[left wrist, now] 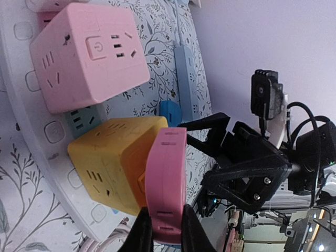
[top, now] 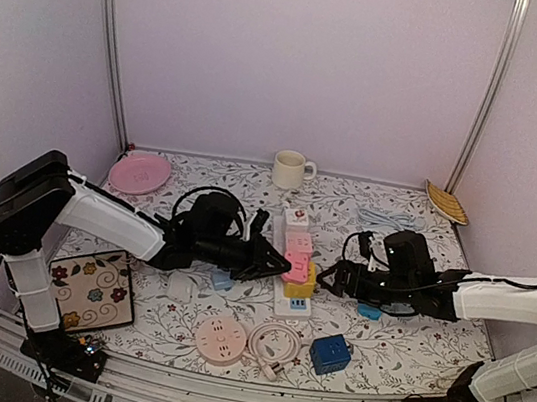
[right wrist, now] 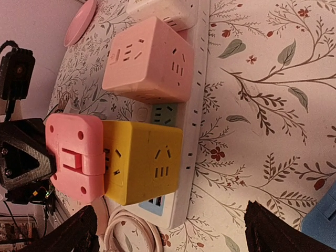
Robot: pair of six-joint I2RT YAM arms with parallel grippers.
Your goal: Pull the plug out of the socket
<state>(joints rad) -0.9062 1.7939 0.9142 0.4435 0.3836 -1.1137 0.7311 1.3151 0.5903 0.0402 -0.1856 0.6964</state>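
Note:
A white power strip [top: 297, 228] lies mid-table and carries a pink cube socket [top: 296, 258] and a yellow cube socket [top: 302, 286]. A flat pink plug [left wrist: 167, 178] is pushed into the yellow cube's [left wrist: 113, 157] top face; it also shows in the right wrist view [right wrist: 73, 157], flush against the yellow cube [right wrist: 144, 163]. My left gripper [left wrist: 165, 231] is shut on the plug's outer end, a finger on each flat face. My right gripper [right wrist: 173, 233] is open and empty, just right of the strip [right wrist: 197, 121] near its front end.
A mug [top: 290, 169] and a pink plate [top: 139, 173] stand at the back. A round pink socket [top: 220, 338], a coiled white cable [top: 272, 345] and a blue cube [top: 330, 353] lie in front of the strip. A patterned tile [top: 91, 291] lies front left.

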